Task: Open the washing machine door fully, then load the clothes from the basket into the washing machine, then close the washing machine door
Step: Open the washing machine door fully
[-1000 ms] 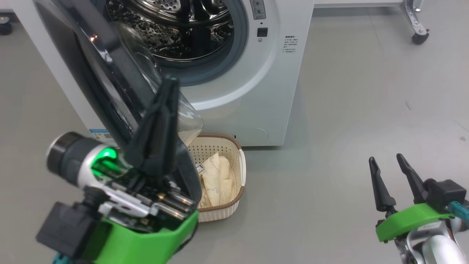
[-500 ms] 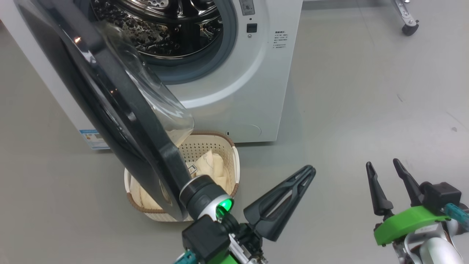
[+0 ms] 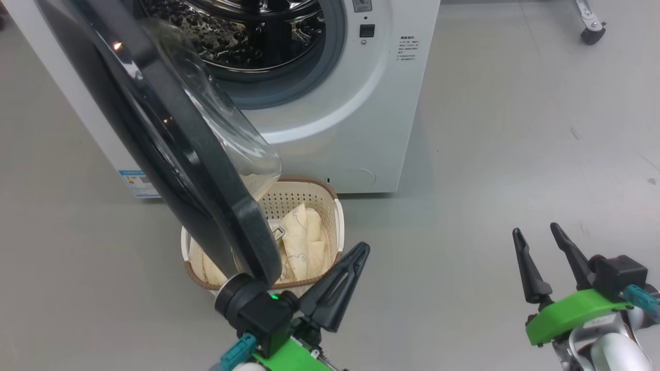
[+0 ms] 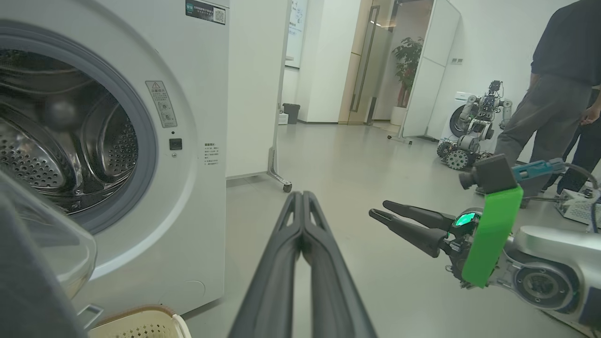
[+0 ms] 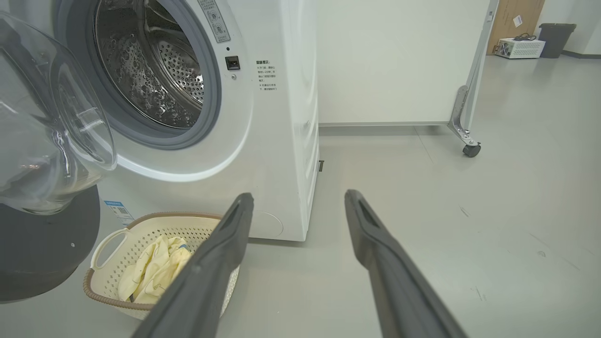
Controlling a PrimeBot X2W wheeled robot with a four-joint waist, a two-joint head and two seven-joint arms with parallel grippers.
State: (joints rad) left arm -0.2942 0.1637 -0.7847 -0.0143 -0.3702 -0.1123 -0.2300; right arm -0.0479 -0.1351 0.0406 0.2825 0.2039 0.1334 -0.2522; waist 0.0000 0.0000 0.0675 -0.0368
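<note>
The white washing machine (image 3: 356,118) stands with its drum (image 3: 242,31) exposed. The washing machine door (image 3: 201,175), a black ring around a clear glass bowl, hangs open and reaches out over the left part of the basket (image 3: 296,198). The cream basket sits on the floor in front of the machine with pale yellow clothes (image 3: 304,239) inside. My left gripper (image 3: 363,248) is shut and empty, just right of the basket, below the door's lower edge, its fingers slanting up to the right. My right gripper (image 3: 534,230) stands open and empty over bare floor far to the right.
In the left wrist view a person (image 4: 554,98) stands at the far right near another wheeled robot (image 4: 474,126). A white panel on casters (image 5: 469,150) stands right of the machine. Grey floor (image 3: 490,154) spreads between machine and right gripper.
My left gripper has left the door's edge, dropped to the bottom of the head view and now points up-right beside the basket. The head camera shifted slightly. The right gripper stays put.
</note>
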